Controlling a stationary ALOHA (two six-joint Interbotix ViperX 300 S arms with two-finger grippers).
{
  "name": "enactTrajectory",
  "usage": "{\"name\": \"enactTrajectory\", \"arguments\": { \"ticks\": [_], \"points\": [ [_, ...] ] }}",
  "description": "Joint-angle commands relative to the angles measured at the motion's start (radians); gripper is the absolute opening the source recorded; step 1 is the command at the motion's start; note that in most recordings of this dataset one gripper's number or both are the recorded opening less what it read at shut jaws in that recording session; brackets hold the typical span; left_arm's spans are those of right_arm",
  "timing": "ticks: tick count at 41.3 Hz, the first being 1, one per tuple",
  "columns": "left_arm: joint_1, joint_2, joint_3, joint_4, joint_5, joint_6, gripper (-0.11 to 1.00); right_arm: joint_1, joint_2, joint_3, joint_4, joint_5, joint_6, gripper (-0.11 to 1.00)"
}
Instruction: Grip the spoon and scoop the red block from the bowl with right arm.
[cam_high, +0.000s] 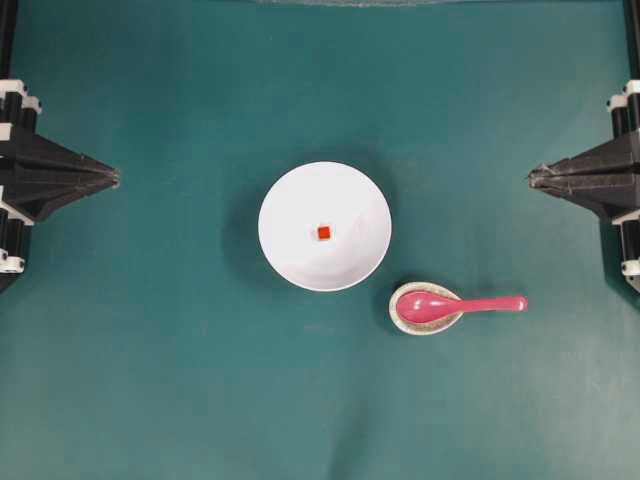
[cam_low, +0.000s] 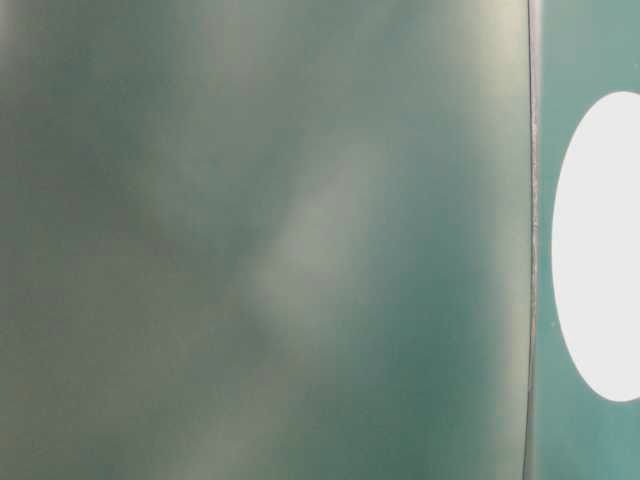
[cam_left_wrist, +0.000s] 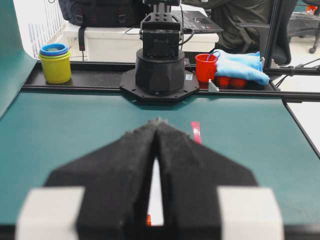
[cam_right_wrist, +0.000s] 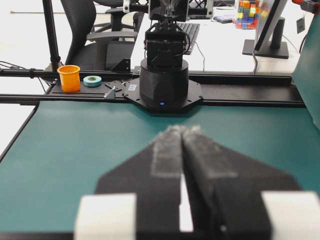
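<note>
Both closed and holding nothing: left gripper and right gripper at opposite table edges, well apart from bowl, red block, spoon.

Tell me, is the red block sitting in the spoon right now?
No, the red block lies in the white bowl; the spoon rests apart on a small dish.

Legible text: none in any view. The small white label on the black base plate just left of the far arm's round base, in the right wrist view, is too small to read.
</note>
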Motion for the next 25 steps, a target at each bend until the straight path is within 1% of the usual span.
{"name": "enactTrajectory", "arguments": {
  "ticks": [1, 2, 5, 18, 25],
  "points": [
    [-0.003, 0.017, -0.037, 0.002, 0.04, 0.002, 0.0, 0.002, 0.006, -0.018, 0.003, -0.008, 0.002, 0.0],
    [-0.003, 0.015, -0.044, 0.002, 0.086, 0.0, 0.0, 0.002, 0.011, -0.026, 0.003, 0.005, 0.0, 0.0],
    [-0.002, 0.015, -0.049, 0.002, 0.114, 0.0, 0.01, 0.002, 0.011, -0.031, 0.003, 0.015, 0.0, 0.0],
    [-0.002, 0.015, -0.052, 0.002, 0.164, -0.006, 0.01, 0.002, 0.011, -0.034, 0.005, 0.043, 0.005, 0.0],
    [-0.003, 0.015, -0.052, 0.002, 0.213, -0.006, 0.01, 0.003, 0.006, -0.035, 0.005, 0.043, 0.011, 0.0]
  ]
}}
